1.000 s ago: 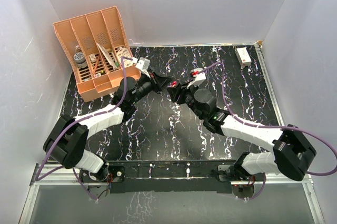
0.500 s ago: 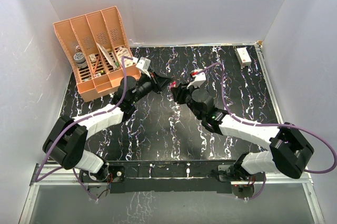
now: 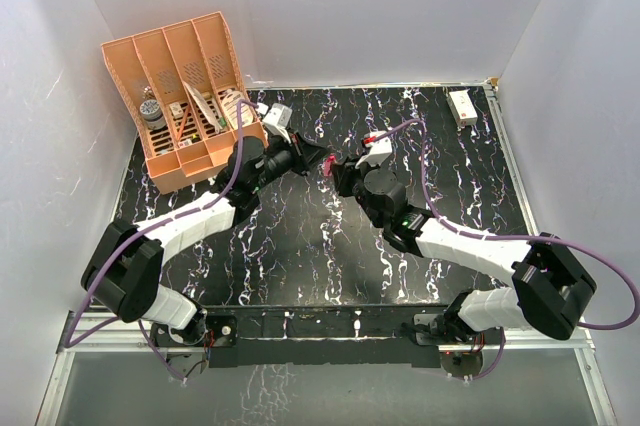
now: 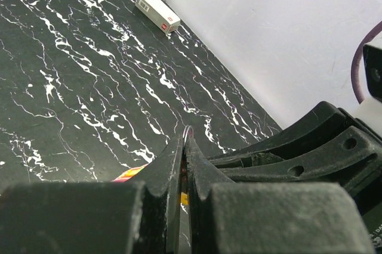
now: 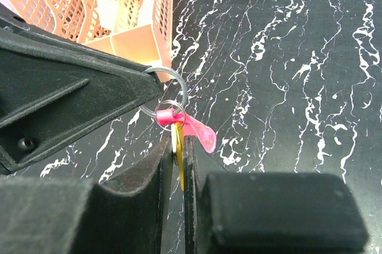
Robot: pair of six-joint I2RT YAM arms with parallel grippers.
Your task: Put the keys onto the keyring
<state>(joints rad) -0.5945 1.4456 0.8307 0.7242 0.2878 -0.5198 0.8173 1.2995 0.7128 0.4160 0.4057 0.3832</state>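
Both grippers meet above the middle of the table. In the right wrist view my right gripper point(image 5: 177, 141) is shut on the small yellow key point(image 5: 179, 155), held on edge between the fingers. Just above it are the pink strap point(image 5: 202, 132) and its small metal ring point(image 5: 171, 111), linked to a larger thin ring point(image 5: 165, 89). My left gripper point(image 4: 184, 143) is shut on that ring point(image 4: 188, 131), and a bit of yellow shows between its fingers. In the top view the left gripper point(image 3: 316, 158) and right gripper point(image 3: 334, 172) almost touch, with the pink strap point(image 3: 327, 164) between them.
An orange mesh organizer point(image 3: 180, 96) with small items stands at the back left, close behind the left wrist. A small white box point(image 3: 462, 106) lies at the back right corner and also shows in the left wrist view point(image 4: 157, 12). White walls enclose the table.
The left wrist has rolled and shifted slightly back and right while holding the ring. The right gripper has edged a little away from the left one. The left stays shut, and the right has closed.
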